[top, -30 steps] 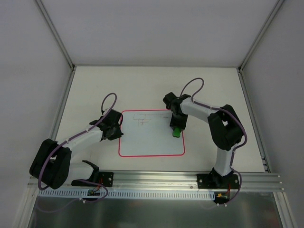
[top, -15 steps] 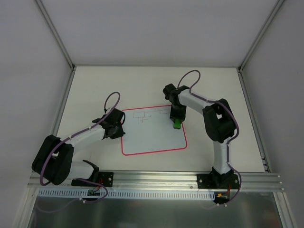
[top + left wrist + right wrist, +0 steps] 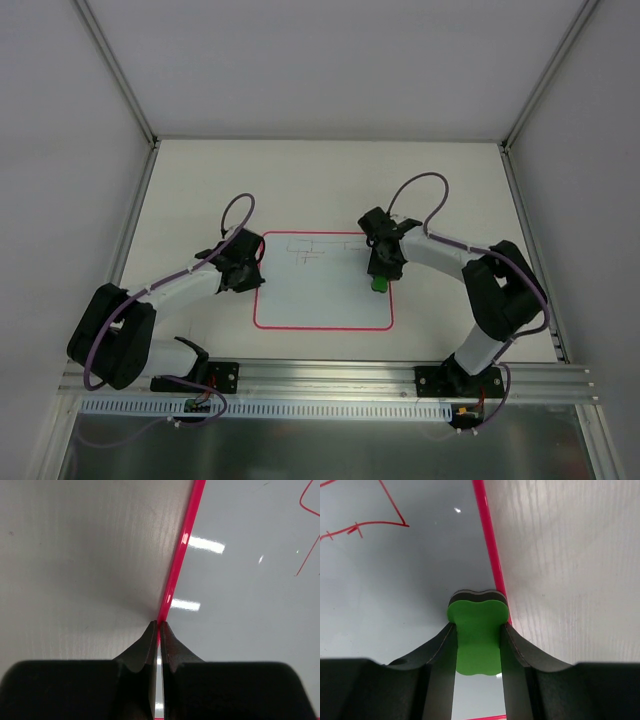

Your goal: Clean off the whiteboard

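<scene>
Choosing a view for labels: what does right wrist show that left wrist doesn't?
Only right wrist: a green eraser gripped between the right fingers, at the whiteboard's right edge. Only left wrist: the left fingers shut, tips at the board's left edge. Both: glossy board, red border, red pen marks, cream table.

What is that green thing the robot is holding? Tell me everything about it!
It is a green eraser, a small pad with a wavy, lobed outline. The top looks like green foam, and a dark layer peeks out underneath. The right arm's fingers squeeze it from both sides. It is over the whiteboard, at the right side, up against the pink border. Whether it presses on the board is hard to tell.
</scene>
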Controlling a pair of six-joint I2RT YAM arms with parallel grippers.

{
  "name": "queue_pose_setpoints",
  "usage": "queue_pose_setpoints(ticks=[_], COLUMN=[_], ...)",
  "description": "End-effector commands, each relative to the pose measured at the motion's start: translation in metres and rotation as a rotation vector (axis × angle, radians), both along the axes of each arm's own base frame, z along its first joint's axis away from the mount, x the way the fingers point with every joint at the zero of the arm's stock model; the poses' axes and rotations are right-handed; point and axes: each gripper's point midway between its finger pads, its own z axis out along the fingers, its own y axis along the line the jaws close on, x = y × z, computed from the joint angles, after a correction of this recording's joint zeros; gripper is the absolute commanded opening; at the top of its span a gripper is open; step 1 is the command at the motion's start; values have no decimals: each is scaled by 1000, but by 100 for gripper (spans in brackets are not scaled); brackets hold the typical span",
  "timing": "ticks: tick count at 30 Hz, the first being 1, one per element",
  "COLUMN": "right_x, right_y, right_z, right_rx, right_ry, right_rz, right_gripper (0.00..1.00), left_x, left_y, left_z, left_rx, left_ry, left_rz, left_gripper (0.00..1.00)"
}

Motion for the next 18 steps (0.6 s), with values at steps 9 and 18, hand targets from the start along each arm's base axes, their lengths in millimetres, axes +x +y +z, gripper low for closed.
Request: queue_pose_setpoints(ticks=[9, 18], right_x=[-97, -3], right_y=[-6, 14], right_z=[-26, 38], right_rx=[-81, -201], right_ry=[238, -40], right_rz=[98, 171], right_gripper=[0, 0], left_x=[-37, -35], left_y=[16, 14], left_z=[-18, -11], left_rx=[56, 41], left_ry=[136, 109], left_rz=[-1, -19], left_gripper=[0, 0])
